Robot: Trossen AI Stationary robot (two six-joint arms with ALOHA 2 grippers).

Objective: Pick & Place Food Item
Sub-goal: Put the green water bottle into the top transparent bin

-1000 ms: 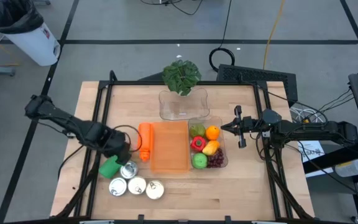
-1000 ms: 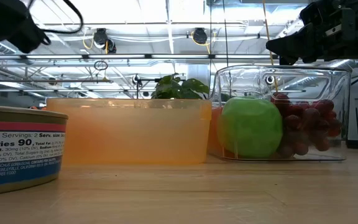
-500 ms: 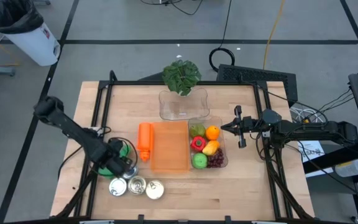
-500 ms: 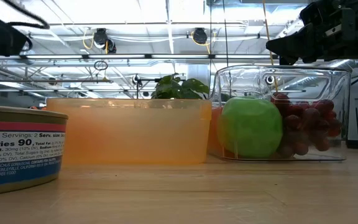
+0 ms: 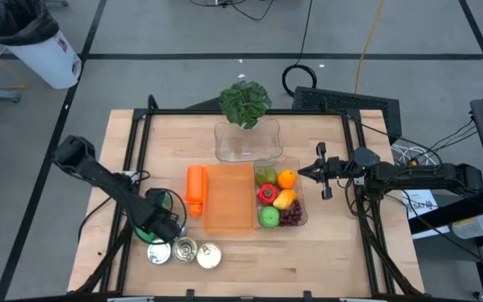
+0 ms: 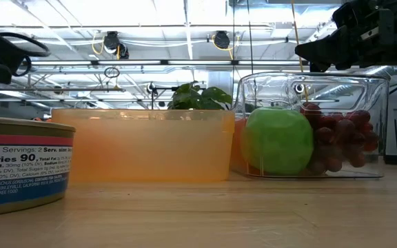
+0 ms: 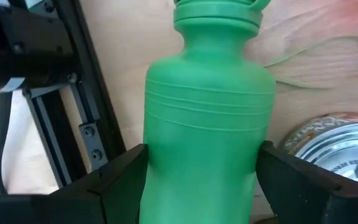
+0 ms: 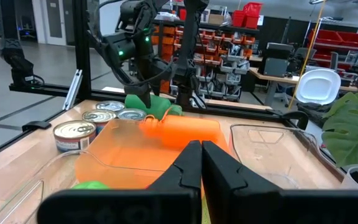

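The left gripper (image 7: 201, 186) has come down over the green bottle (image 7: 207, 118) and now straddles it with a finger on each side, by the cans (image 5: 183, 250). It looks ready to close. The right gripper (image 5: 319, 170), fingers pressed together, waits by the fruit box (image 5: 302, 220).

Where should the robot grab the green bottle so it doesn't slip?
Around the wide middle of the green bottle, probably, coming down from above with one finger on each side. It lies flat on the table, and its straight body gives the left gripper more to pinch than the narrow cap end. The fingers already sit there.
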